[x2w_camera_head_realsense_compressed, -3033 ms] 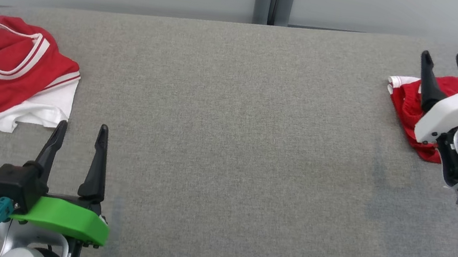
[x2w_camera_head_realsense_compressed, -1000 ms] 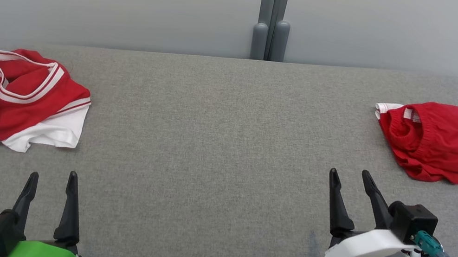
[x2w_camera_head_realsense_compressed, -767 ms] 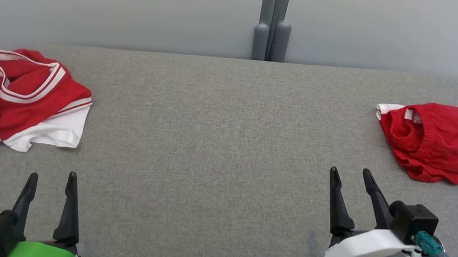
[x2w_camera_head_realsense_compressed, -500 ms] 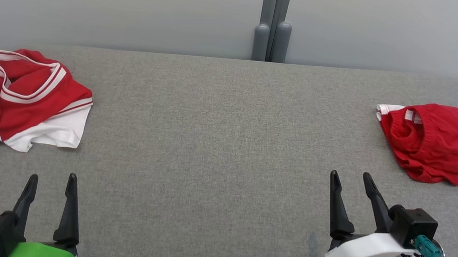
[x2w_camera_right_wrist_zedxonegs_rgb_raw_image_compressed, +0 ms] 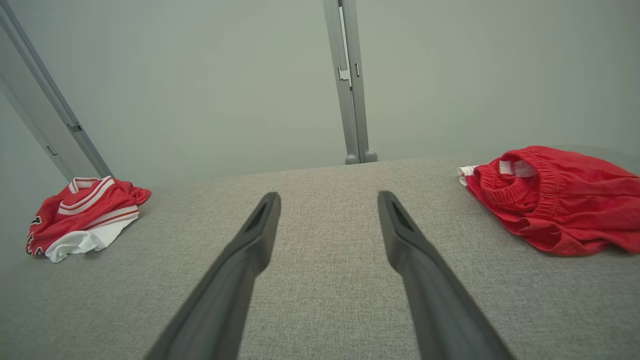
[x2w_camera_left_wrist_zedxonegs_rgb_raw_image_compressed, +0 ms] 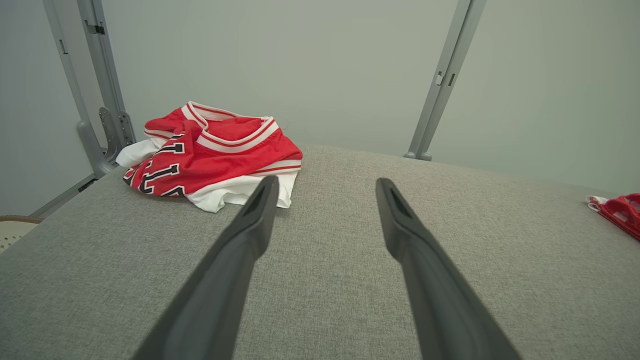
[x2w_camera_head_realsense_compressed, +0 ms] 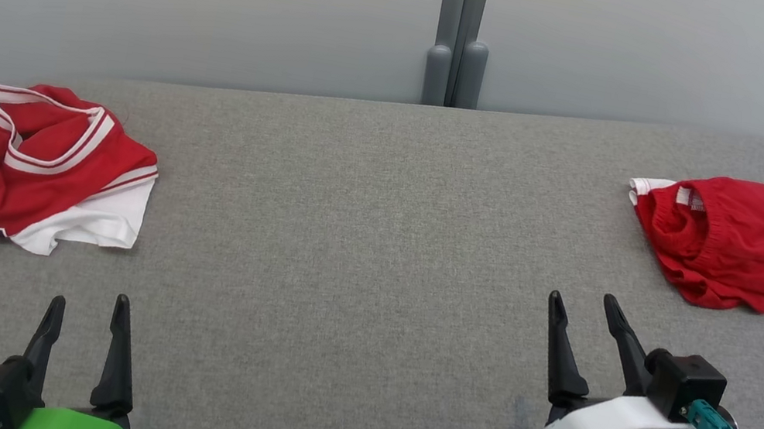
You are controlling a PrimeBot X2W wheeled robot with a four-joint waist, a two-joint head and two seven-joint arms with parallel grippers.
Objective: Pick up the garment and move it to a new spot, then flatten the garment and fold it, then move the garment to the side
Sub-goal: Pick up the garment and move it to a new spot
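On the padded surface (x2w_camera_head_realsense_compressed: 361, 242), the jersey (x2w_camera_head_realsense_compressed: 37, 165) lies at the left of the head view, near the far edge. The shorts (x2w_camera_head_realsense_compressed: 726, 244) lie at the upper right, well apart from it. The left gripper (x2w_camera_head_realsense_compressed: 89, 299) sits at the lower left, before the jersey, and the right gripper (x2w_camera_head_realsense_compressed: 582, 298) at the lower right, before the shorts. A post (x2w_camera_head_realsense_compressed: 454, 62) stands at top centre, behind the surface.
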